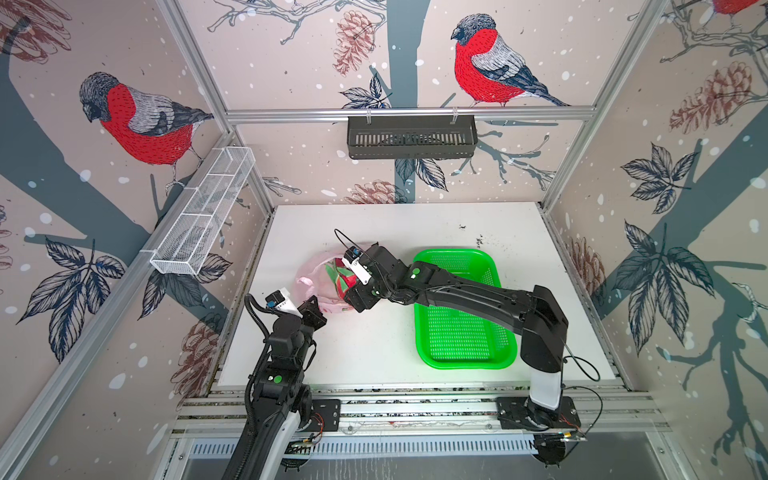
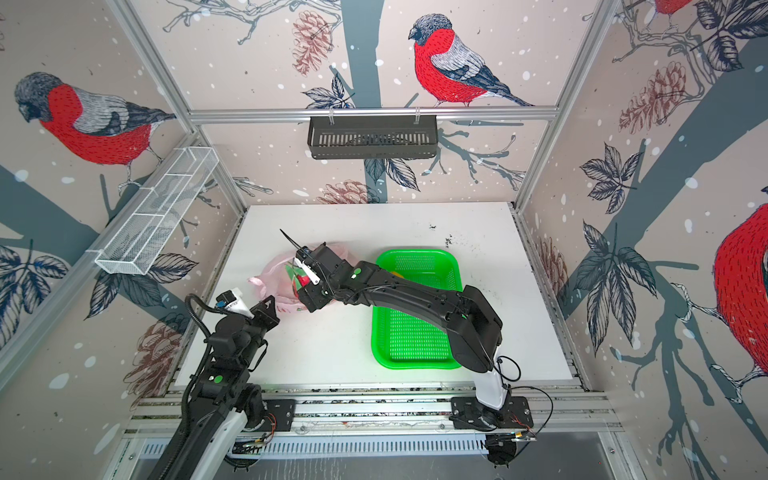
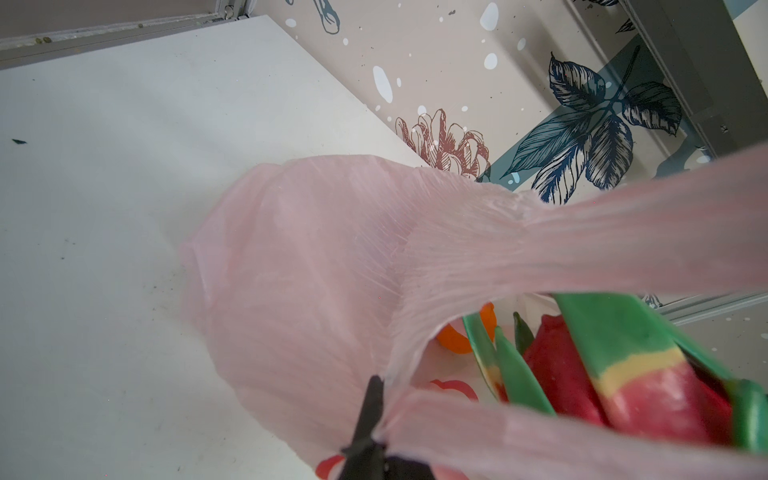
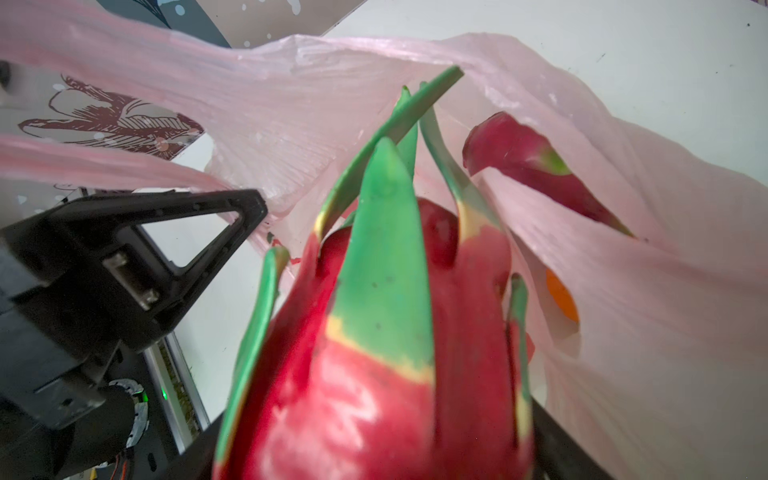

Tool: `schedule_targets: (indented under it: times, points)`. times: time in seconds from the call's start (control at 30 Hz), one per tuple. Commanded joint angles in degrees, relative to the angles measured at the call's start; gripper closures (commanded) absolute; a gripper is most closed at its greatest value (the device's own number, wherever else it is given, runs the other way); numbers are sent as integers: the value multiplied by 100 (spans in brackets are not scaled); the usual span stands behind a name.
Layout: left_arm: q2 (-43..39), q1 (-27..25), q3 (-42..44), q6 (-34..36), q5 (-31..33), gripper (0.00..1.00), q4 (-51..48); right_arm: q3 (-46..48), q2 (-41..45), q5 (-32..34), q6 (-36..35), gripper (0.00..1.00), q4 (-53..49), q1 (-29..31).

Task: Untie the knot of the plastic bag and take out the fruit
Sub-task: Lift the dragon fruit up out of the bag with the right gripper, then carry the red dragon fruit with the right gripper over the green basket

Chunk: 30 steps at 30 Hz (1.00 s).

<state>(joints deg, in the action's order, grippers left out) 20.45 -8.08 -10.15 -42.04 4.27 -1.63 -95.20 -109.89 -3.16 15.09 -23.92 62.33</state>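
Observation:
The pale pink plastic bag (image 1: pixel 308 277) (image 2: pixel 269 272) lies left of the table's middle with its mouth open. My left gripper (image 1: pixel 314 300) (image 3: pixel 380 399) is shut on the bag's near edge, where a handle strip (image 3: pixel 623 232) starts. My right gripper (image 1: pixel 352 291) (image 4: pixel 382 457) reaches into the mouth and is shut on a red dragon fruit (image 4: pixel 374 374) (image 3: pixel 644 386) with green scales. A second dragon fruit (image 4: pixel 519 158) and an orange ball (image 4: pixel 561 297) (image 3: pixel 457 340) lie deeper in the bag. The knot is out of view; the two handle strips run apart.
A bright green perforated basket (image 1: pixel 461 345) (image 2: pixel 411 336) stands right of the bag, under my right arm; a small yellow thing (image 2: pixel 397 274) peeks out at its far end. A white mesh shelf (image 1: pixel 203 212) and a black rack (image 1: pixel 411 137) hang on the walls.

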Motion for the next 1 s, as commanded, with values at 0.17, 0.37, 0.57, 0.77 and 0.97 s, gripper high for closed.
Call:
schedule_targets:
  times: [0.17, 0.37, 0.57, 0.77, 0.97]
  points:
    - [73, -1, -31, -87, 39, 100, 459, 293, 418, -20, 116, 58, 274, 59]
    - [157, -1, -44, -78, -36, 100, 551, 514, 703, 26, 180, 58, 253, 111]
    - [182, -1, -50, -56, -77, 100, 576, 784, 1103, 135, 283, 58, 255, 131]
    - [181, -3, -46, -47, -88, 100, 577, 1005, 1530, 296, 410, 59, 300, 131]
    - [184, -1, -54, -6, -177, 100, 572, 1234, 1944, 527, 490, 59, 378, 88]
